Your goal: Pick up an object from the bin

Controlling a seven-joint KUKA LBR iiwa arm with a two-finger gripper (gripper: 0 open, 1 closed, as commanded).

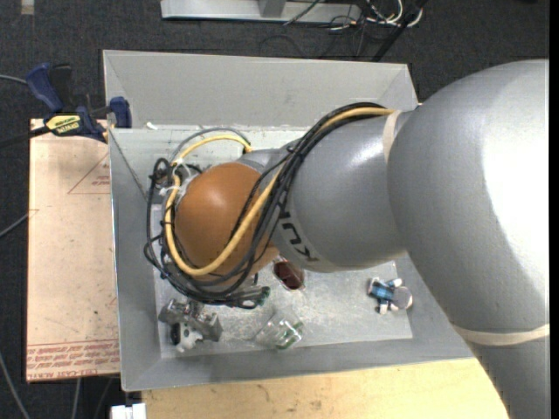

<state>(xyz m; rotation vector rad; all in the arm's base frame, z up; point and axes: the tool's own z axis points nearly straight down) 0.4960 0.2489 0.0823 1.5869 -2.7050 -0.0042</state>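
Bin, one arm reaching in: your gripper sits low in the front left corner.

Item 1: gripper, under the orange cover and its looped cables; you cannot tell whether it is spread or pressed together, nor whether it pinches anything. Item 2: clear and green piece, on the floor near the front wall, nearest the gripper, to its right. Item 3: dark red piece, partly under the arm. Item 4: blue and white piece, well apart, far right.

I count one small blue-and-white plastic piece, one dark red round object, one clear crumpled plastic piece.
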